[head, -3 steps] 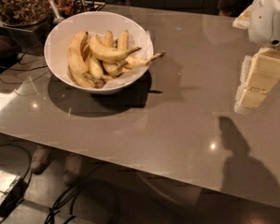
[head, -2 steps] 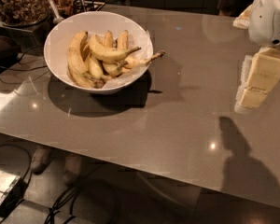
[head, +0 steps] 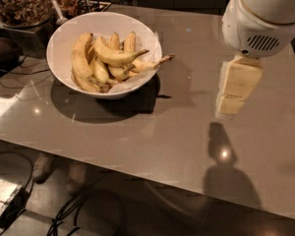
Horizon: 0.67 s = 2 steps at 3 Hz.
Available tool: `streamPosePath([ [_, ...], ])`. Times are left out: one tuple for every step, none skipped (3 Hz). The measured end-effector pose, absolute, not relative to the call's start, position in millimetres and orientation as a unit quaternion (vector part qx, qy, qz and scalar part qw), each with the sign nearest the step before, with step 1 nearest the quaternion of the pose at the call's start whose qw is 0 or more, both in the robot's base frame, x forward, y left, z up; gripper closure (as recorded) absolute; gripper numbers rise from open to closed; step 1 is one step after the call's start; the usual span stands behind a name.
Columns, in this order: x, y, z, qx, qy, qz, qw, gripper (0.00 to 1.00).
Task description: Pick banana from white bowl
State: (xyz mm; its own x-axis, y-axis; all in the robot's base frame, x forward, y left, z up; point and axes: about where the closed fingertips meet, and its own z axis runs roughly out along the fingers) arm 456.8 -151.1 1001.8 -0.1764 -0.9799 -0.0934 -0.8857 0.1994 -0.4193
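Gripper (head: pixel 231 102), empty, aperture not discernible, has shifted left toward white bowl (head: pixel 56 63); banana (head: pixel 115 57) lies untouched inside: approach under way.

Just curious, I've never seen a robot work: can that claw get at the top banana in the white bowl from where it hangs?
Probably yes. The claw hangs over the table off to the side of the white bowl. Nothing stands between them, and the banana lies uncovered on top of the pile.

Glass jar of nuts (head: pixel 19 4) in the top left corner off the grey tabletop (head: pixel 152 132), cables (head: pixel 71 213) on the floor below. The end effector (head: pixel 232 101) hangs over the right side.
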Motion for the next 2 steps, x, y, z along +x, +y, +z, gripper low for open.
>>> streamPosePath([
  [476.4, -114.8, 1001.0, -0.619, 0.748, -0.180, 0.157, 0.00],
  [476.3, -114.0, 1010.8, -0.616, 0.746, -0.194, 0.165, 0.00],
])
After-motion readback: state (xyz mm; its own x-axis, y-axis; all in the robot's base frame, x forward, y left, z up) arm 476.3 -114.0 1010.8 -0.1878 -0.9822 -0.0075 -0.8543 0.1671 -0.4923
